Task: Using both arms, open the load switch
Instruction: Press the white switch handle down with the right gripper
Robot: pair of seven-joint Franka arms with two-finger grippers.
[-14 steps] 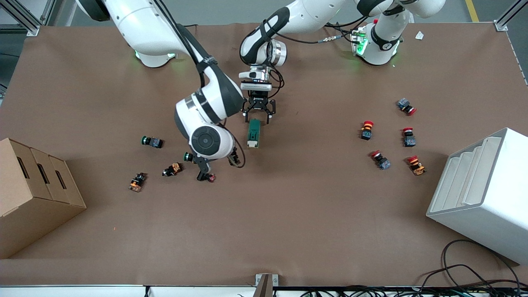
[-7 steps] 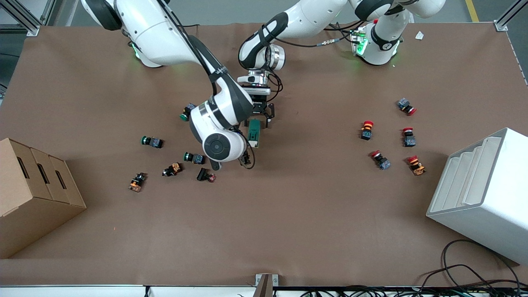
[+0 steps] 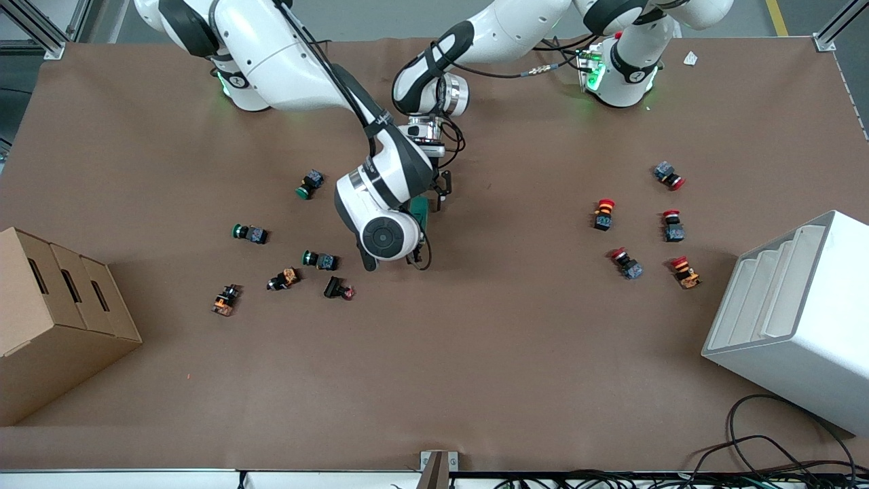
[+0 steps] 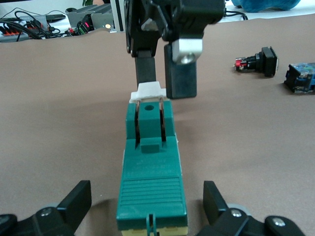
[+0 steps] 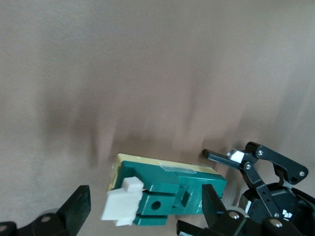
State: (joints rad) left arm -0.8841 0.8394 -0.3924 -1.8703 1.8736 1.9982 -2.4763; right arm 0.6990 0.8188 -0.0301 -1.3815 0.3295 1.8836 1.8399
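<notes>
The load switch (image 3: 421,206) is a dark-green oblong block lying flat mid-table, mostly hidden under the right arm's wrist in the front view. My left gripper (image 4: 146,192) is open, with its fingers on either side of the switch's (image 4: 150,169) ribbed end, the end farther from the front camera. They are not touching it. My right gripper (image 5: 145,196) is open and low over the nearer end of the switch (image 5: 170,189), straddling the white lever tab (image 5: 123,204). In the left wrist view the right gripper's fingers (image 4: 146,69) stand at that tab (image 4: 149,90).
Green-capped push buttons (image 3: 310,183) and a few orange-bodied and dark ones (image 3: 284,278) lie toward the right arm's end. Red-capped buttons (image 3: 603,213) are grouped toward the left arm's end. A cardboard box (image 3: 54,319) and a white rack (image 3: 794,319) sit at the table ends.
The right arm has swung from beside the buttons to over the switch's tab end, uncovering a green button. The left gripper has come down around the farther end.
</notes>
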